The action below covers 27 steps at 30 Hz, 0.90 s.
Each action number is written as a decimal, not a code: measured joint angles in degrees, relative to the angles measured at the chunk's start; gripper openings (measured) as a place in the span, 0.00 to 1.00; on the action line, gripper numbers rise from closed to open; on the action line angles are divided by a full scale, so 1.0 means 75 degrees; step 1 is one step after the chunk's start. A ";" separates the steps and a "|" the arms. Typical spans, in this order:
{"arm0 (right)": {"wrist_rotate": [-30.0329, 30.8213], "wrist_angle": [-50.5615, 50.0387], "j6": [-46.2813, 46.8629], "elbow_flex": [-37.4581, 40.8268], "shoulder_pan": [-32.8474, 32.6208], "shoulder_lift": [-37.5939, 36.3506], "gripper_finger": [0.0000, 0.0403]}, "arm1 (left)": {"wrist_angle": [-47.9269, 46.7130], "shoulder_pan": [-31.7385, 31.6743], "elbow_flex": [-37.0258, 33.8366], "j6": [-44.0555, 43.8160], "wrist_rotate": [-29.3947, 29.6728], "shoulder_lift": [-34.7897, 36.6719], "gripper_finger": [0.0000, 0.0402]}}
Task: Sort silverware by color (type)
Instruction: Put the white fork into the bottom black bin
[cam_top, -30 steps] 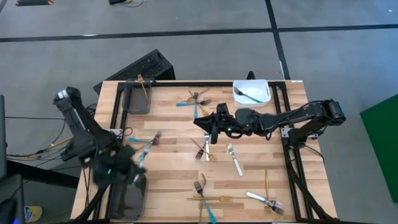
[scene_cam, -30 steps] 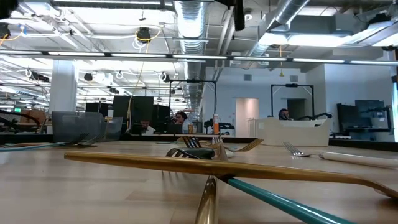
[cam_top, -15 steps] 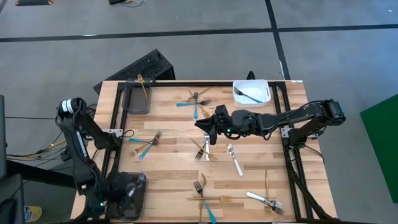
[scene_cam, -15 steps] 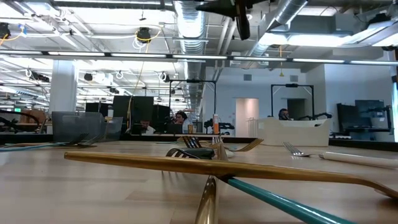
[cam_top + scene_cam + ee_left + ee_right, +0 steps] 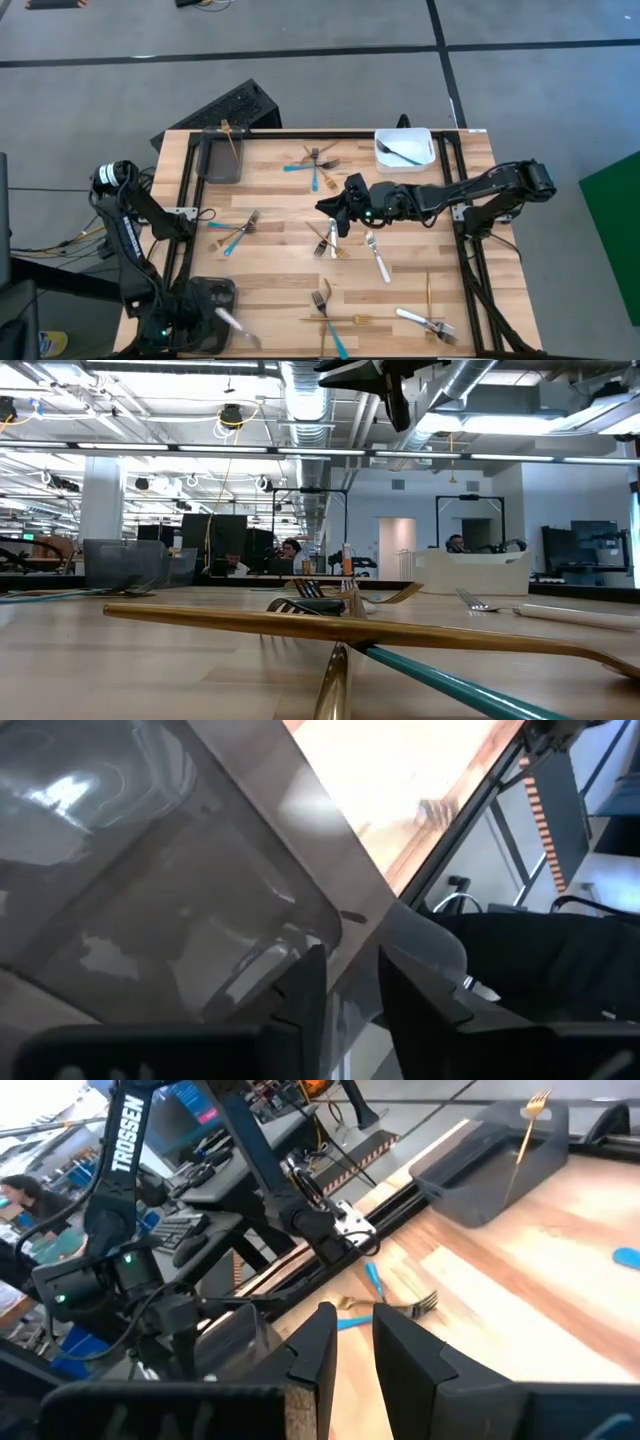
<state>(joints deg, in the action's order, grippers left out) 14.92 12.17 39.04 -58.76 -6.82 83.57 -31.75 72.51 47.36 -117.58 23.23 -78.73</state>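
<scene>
I see my left gripper (image 5: 205,318) over the dark tray (image 5: 196,296) at the near left corner, jaws a little apart, a silver fork (image 5: 236,326) just beside it. My right gripper (image 5: 335,205) hangs mid-table, jaws slightly apart, holding nothing. More forks (image 5: 322,240) lie scattered around.

Table layout, seen from above

Left gripper (image 5: 205,318) over the near-left tray (image 5: 198,296), a utensil (image 5: 232,322) just beside it at the tray's inner edge; right gripper (image 5: 338,205) above mid-table. Far-left tray (image 5: 212,166) with one fork (image 5: 231,139) inside; bin (image 5: 404,157) at far right holding a utensil (image 5: 401,152). Remaining silverware scattered across the tabletop (image 5: 280,260): a group of three left of centre, a cluster (image 5: 318,163) behind the right gripper, more along the near edge.
</scene>
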 joint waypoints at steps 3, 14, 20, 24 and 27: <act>-0.0003 -0.0308 0.0358 0.0000 -0.0055 0.0000 0.23 | -0.0151 -0.0003 0.0107 0.0006 -0.0004 0.0095 0.27; 0.0000 -0.1998 0.1604 0.0000 -0.0408 -0.0084 0.23 | -0.1419 -0.0207 0.0287 0.0857 0.0626 0.1657 0.41; 0.0015 -0.3855 0.2384 0.0014 -0.0725 -0.0187 0.24 | -0.1435 -0.0751 0.0290 0.2483 0.1431 0.2208 0.41; -0.0089 -0.4398 0.2694 0.0003 -0.1148 -0.0092 0.24 | -0.1283 -0.1697 0.0290 0.4461 0.1338 0.2163 0.40; 0.0221 -0.4401 0.3109 0.0003 -0.1462 -0.0090 0.24 | -0.0849 -0.2729 0.0290 0.5903 0.0932 0.2020 0.41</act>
<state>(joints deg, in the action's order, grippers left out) 16.57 -20.84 62.36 -58.74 -17.79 82.89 -38.11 52.04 49.54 -73.30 30.22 -63.58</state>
